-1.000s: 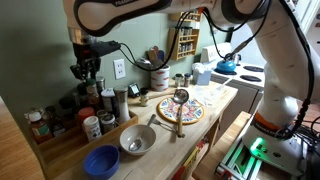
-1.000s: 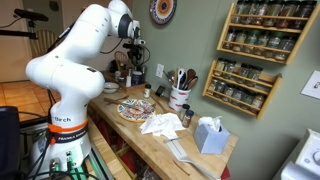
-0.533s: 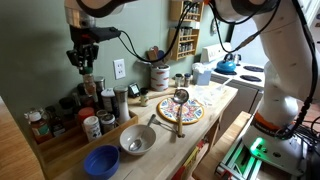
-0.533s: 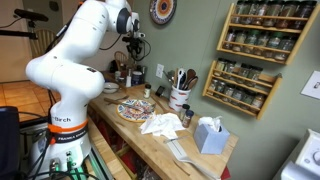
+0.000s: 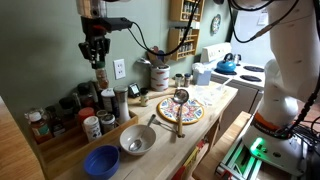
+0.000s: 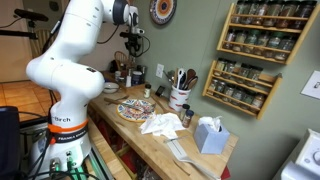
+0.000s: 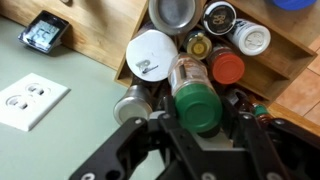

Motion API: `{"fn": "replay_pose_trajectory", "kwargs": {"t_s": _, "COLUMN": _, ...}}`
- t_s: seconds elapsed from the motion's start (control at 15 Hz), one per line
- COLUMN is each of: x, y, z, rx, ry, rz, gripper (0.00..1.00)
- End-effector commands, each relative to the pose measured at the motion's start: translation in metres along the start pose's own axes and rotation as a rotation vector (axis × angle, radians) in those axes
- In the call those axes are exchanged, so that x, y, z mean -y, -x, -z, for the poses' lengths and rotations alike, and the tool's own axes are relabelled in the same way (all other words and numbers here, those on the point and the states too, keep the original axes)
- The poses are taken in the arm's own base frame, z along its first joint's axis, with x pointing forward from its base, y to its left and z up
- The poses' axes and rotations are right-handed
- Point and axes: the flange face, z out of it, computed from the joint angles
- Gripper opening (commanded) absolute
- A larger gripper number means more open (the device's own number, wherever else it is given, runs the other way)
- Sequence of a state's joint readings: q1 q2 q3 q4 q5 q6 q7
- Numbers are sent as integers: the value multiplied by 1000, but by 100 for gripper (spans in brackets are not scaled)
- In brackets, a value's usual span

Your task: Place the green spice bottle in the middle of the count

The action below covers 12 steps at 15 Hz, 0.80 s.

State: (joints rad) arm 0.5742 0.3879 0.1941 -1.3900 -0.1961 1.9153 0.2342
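Note:
My gripper (image 5: 98,62) hangs high above the back of the wooden counter (image 5: 215,100), over the cluster of spice jars (image 5: 85,110). It is shut on the green spice bottle (image 5: 100,77), which hangs below the fingers, clear of the other jars. In the wrist view the bottle's green cap (image 7: 197,108) sits between the two black fingers (image 7: 243,130) of my gripper (image 7: 200,122), with the jar cluster (image 7: 200,40) beneath it. It also shows near the wall in an exterior view (image 6: 132,50), where the bottle is too small to make out.
A blue bowl (image 5: 101,160), a white bowl (image 5: 137,140) and a patterned plate (image 5: 183,112) with a ladle stand on the counter. A utensil crock (image 5: 158,76) and a wall outlet (image 5: 119,68) are behind. A white cloth (image 6: 160,123) and tissue box (image 6: 208,134) lie further along.
My gripper has risen and shifted along the wall toward the outlet, carrying the green spice bottle up out of the jar cluster.

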Motion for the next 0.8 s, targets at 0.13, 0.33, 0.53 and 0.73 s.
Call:
{"fn": "replay_pose_trajectory", "kwargs": {"t_s": 0.13, "x": -37, "y": 31, "z": -4, "rx": 29, "ry": 59, "rz": -167, "gripper": 20}}
{"fn": "replay_pose_trajectory", "kwargs": {"t_s": 0.33, "x": -53, "y": 38, "z": -14, "rx": 44, "ry": 78, "rz": -245, "gripper": 20}}
{"fn": "replay_pose_trajectory", "kwargs": {"t_s": 0.53, "x": -61, "y": 49, "z": -27, "rx": 88, "ry": 67, "rz": -302, "gripper": 20}}
{"fn": "replay_pose_trajectory", "kwargs": {"t_s": 0.73, "x": -65, "y": 66, "z": -42, "rx": 109, "ry": 66, "rz": -345, "gripper": 20}}
